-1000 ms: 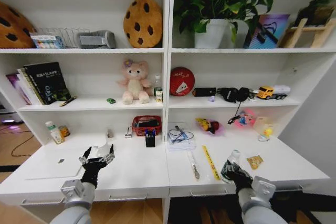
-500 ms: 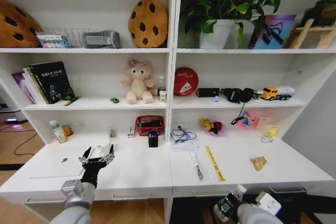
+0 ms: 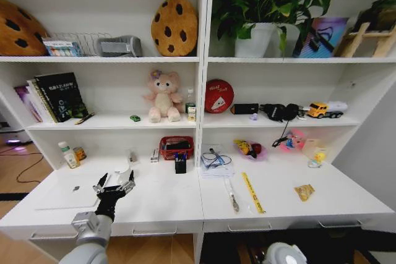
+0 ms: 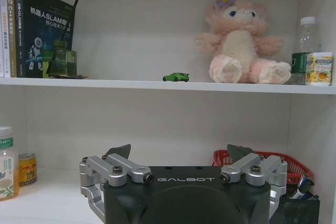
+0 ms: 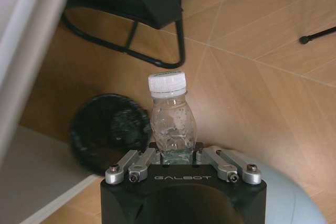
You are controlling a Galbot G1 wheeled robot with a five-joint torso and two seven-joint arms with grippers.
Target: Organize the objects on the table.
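Clear plastic: a bottle [image 5: 170, 120] with a white cap is held cap down between the right gripper's [image 5: 173, 157] jaws, which are closed on its base.
Under right gripper: wood floor, a dark round bin [image 5: 107, 130] at 9 o'clock of the bottle, a black chair base [image 5: 137, 22] at 12 o'clock.
Left gripper [image 3: 114, 185]: jaws spread wide, holding nothing, above the table [image 3: 167, 205] near its front edge at 7 o'clock in the head view.
Laptop [image 3: 65, 193]: flat on the table at 9 o'clock of the left gripper.
Ruler [image 3: 252, 192]: on the table's right half, beside a pen [image 3: 231, 197].
Car [image 4: 176, 77]: green, on the shelf [image 4: 157, 84], at 9 o'clock of the teddy [image 4: 239, 40].
Can [image 4: 27, 168]: at the table's back left, just beside a green-labelled bottle [image 4: 6, 162].
Basket [image 3: 174, 148]: red, at the table's back, 12 o'clock of a black pen cup [image 3: 180, 164].
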